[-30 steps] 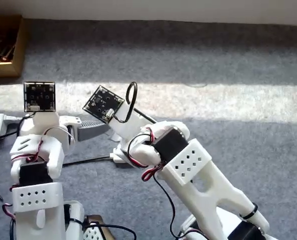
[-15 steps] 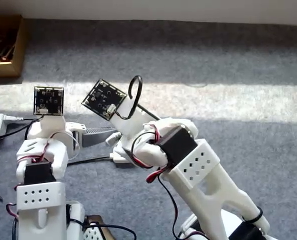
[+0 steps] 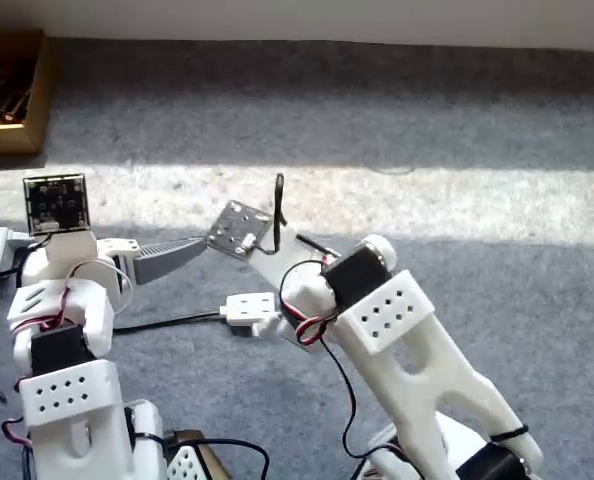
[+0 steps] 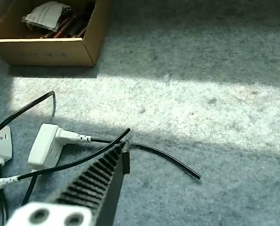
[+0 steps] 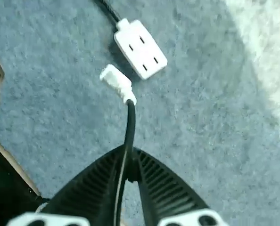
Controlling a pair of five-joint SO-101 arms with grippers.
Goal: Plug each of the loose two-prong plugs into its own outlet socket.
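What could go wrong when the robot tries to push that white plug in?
1. The right gripper pinches the black cord, not the white plug itself. The plug could wobble or twist and miss the slots of the outlet socket.
2. The outlet socket lies loose on the carpet, so a push might just slide it away.

White plug (image 5: 116, 83), black cord (image 5: 129, 123)

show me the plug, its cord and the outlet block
plug (image 5: 115, 81): right wrist view, white body
cord (image 5: 130, 127): right wrist view, black stretch behind the plug
outlet block (image 5: 141, 48): right wrist view, slotted face
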